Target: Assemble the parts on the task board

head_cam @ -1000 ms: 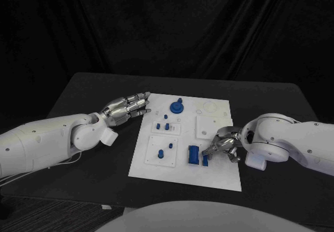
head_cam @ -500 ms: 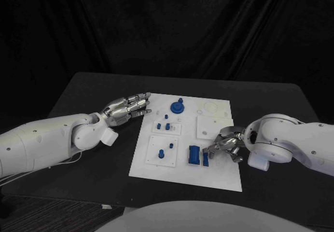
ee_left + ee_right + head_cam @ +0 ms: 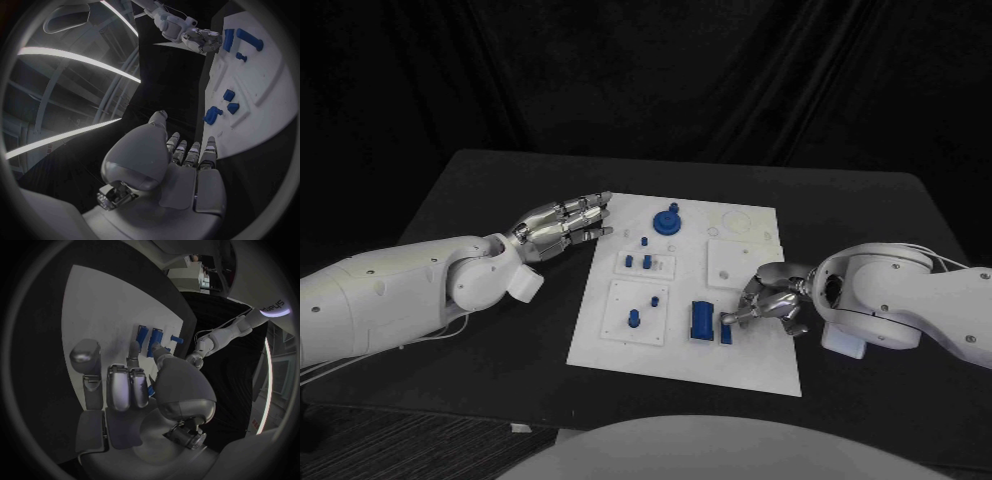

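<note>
The flat rectangular task board (image 3: 687,362) is plain white, lying on a matte black table (image 3: 488,190) before a black draped backdrop (image 3: 646,70). The small plastic parts are all one saturated blue — the round knobbed piece (image 3: 668,220), the upright rectangular block (image 3: 700,320), the little pegs (image 3: 636,262) — most of the pegs on white inset tiles. Both arms are glossy white, and the left hand (image 3: 564,225) and right hand (image 3: 769,303) are metallic silver with dark seams.
</note>
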`<state>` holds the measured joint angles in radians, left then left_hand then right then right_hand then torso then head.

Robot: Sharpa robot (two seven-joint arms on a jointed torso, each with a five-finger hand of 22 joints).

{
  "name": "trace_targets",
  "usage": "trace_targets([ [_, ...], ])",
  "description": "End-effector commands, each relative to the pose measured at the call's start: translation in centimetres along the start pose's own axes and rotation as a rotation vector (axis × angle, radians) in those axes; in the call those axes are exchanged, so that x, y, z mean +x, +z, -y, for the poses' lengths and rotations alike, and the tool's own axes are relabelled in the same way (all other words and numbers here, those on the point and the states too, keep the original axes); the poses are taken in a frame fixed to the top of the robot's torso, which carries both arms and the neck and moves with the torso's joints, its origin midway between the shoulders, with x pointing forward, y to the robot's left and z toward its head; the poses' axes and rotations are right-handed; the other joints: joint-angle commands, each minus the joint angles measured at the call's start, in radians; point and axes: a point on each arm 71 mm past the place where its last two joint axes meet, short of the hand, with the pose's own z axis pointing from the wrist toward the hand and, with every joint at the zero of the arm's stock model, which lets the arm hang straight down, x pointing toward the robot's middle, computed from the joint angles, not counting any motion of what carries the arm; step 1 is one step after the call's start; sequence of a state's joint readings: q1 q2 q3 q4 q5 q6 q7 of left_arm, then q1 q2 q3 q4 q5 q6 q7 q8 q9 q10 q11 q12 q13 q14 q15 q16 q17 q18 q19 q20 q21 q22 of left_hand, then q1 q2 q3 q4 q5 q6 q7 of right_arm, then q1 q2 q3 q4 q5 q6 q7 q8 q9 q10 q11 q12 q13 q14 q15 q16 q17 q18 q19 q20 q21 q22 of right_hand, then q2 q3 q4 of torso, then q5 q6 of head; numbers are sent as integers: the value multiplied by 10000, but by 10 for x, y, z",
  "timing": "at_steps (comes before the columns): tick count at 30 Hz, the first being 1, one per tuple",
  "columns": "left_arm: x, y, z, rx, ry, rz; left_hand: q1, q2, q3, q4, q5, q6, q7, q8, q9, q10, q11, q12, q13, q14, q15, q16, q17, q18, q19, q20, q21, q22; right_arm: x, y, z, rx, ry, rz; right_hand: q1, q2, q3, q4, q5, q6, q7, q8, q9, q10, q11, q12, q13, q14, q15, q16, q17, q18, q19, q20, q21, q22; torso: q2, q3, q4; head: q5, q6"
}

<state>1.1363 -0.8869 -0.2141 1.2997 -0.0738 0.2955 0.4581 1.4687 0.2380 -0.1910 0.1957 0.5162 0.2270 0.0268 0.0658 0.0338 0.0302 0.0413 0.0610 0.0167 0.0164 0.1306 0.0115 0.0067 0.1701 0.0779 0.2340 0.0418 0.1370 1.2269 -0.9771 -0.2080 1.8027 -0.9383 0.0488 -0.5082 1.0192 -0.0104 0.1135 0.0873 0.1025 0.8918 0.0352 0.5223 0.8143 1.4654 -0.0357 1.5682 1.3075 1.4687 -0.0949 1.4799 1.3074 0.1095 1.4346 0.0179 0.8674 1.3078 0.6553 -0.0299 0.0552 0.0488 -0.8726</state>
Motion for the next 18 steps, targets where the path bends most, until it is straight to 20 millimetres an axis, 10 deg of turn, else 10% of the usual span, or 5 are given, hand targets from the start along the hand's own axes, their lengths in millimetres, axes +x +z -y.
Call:
trace_targets([
  [1, 1, 0, 0, 80, -112, -104, 25, 63, -9, -77, 42, 4, 42, 37, 13, 8, 65, 38, 7, -6, 69, 57, 13, 29, 74, 25, 45, -15, 6, -1, 0, -96, -1117, 48, 130, -18, -366, 156, 119, -362, -106, 979, 1085, 1054, -129, 26, 2633, 569, -117, -75, -19, 136, 0, -125, -137, 970, 0, -1, -1, 3, 0],
  [7, 1, -1, 0, 79, -113, -98, 25, 63, -9, -77, 42, 4, 42, 37, 13, 8, 65, 38, 7, -6, 69, 57, 13, 29, 74, 25, 45, -15, 12, 0, 3, 22, -1422, -109, 328, 42, -754, 261, 54, -544, -245, 1832, 2117, 1054, -225, 26, 2633, 564, -206, -102, -63, 145, 2, -201, -234, 955, 0, -3, 0, 2, 0],
  [18, 1, -1, -1, 68, -119, -94, 25, 63, -9, -77, 42, 4, 42, 37, 13, 8, 65, 38, 7, -6, 69, 57, 13, 29, 74, 25, 45, -15, 22, 4, 6, 142, -1578, -509, 390, 48, -1016, 356, -216, -640, -308, 2217, 2687, 1054, -278, 26, 2633, 554, -250, -131, -121, 157, -3, -242, -340, 936, 1, -1, 1, 14, 0],
])
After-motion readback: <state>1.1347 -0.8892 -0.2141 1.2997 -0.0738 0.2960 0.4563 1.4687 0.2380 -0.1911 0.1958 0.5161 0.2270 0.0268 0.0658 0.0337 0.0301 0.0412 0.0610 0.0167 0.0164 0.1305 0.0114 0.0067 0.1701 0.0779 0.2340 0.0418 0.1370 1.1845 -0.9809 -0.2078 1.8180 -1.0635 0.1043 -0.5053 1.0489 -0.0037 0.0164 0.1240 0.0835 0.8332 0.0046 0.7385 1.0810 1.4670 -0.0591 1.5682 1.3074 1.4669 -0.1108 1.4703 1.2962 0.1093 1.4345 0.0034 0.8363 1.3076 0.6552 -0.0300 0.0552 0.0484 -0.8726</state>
